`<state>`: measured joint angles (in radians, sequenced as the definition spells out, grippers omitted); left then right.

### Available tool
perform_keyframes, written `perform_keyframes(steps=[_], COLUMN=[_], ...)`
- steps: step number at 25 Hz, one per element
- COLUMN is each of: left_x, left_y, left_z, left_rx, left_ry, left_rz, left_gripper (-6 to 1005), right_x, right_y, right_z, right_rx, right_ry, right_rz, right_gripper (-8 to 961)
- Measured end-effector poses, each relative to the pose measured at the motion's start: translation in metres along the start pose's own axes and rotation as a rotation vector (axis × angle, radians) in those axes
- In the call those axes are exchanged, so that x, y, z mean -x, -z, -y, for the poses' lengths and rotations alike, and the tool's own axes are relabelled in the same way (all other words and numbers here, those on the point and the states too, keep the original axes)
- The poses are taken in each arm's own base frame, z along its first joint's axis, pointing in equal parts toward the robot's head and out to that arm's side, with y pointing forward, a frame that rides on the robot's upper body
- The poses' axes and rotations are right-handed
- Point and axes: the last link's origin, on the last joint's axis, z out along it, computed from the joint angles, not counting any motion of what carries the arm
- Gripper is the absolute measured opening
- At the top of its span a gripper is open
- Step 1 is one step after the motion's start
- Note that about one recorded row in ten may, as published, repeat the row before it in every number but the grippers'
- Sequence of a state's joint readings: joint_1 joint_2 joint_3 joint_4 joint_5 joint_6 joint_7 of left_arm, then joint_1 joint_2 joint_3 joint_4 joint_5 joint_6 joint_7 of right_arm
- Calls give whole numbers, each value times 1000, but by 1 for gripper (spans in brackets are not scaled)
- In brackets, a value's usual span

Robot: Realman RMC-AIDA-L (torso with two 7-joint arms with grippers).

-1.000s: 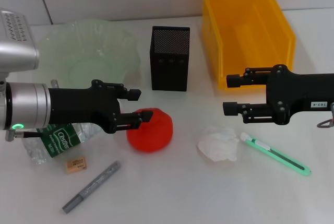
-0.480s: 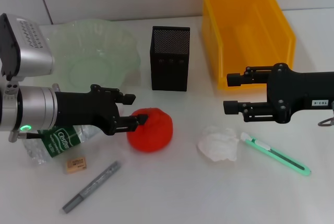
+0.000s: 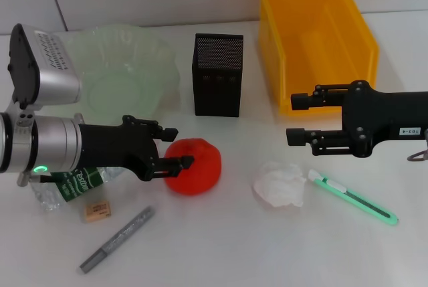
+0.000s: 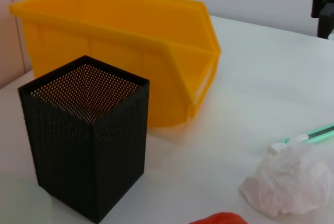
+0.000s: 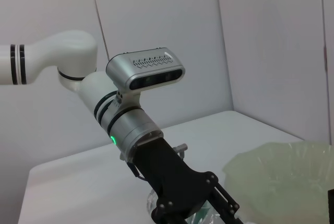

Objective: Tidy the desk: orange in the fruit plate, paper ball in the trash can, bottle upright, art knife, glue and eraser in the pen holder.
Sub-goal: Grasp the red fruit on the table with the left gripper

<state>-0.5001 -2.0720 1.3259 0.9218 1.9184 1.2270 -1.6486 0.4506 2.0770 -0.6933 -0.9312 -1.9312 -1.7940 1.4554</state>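
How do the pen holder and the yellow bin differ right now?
The pen holder is black mesh, tall and narrow; the yellow bin is solid plastic, wide and long. The pen holder has four full walls, while the bin's front wall is cut low. The pen holder stands nearer the orange, the bin nearer the right gripper. Both stand upright, open-topped, and look empty.

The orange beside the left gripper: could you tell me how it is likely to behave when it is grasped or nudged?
The orange looks squat and uneven, so a nudge would probably slide it across the table. With the left gripper open around its side, an off-centre squeeze might let it slip out. It seems firm enough to hold its shape.
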Motion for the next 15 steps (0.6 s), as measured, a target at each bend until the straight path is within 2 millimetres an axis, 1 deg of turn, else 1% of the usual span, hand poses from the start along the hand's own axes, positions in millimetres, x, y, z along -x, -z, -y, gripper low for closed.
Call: perform_keyframes(steps=[2,10,11,15], left_x=[0,0,1,0], left_y=[-1,-6,-10,-12], left_z=[-1,-4,-5,-6], left_rx=[6,11,8,7], left_ry=[3,0,1,-2], left_rz=[2,12,15,15], left_gripper=[586,683,695,694], right_x=[0,-1,-2,-3], right_y=[0,1,2,3], right_z=[0,-1,-2,-2], right_rx=[1,2,1,0], right_ry=[-1,-4,-5,-9], right_rz=[0,0,0,0], right_gripper=[670,670,670,670])
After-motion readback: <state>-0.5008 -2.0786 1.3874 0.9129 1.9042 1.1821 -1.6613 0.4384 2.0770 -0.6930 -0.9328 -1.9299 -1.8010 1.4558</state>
